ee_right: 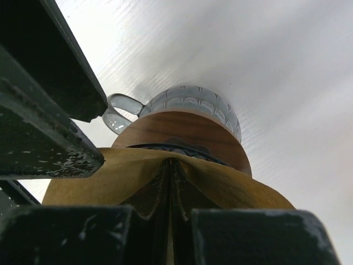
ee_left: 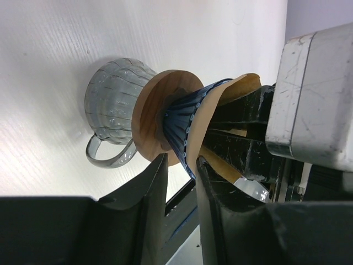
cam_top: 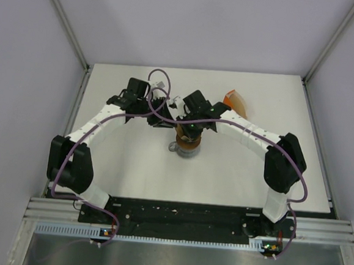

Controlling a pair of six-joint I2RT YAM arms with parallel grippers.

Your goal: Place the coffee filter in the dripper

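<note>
The blue ribbed dripper [ee_left: 185, 118] sits in a flat brown ring [ee_left: 151, 113] on top of a grey handled cup [ee_left: 113, 102] at mid table [cam_top: 186, 150]. My right gripper [ee_right: 171, 165] is shut on the tan coffee filter [ee_right: 110, 176], pinching its fold. It holds the filter at the dripper's mouth [ee_right: 182, 147], with the paper spread over the rim [ee_left: 226, 94]. My left gripper [ee_left: 182, 165] is open with a narrow gap, and its fingertips straddle the near edge of the dripper's rim and the filter. In the top view both grippers [cam_top: 165, 122] [cam_top: 190, 132] meet over the cup and hide the dripper.
An orange packet of filters [cam_top: 236, 100] lies behind the right arm at the back of the white table [cam_top: 131, 166]. Grey walls enclose the table on three sides. The arm bases stand on the black rail [cam_top: 176, 215] at the near edge.
</note>
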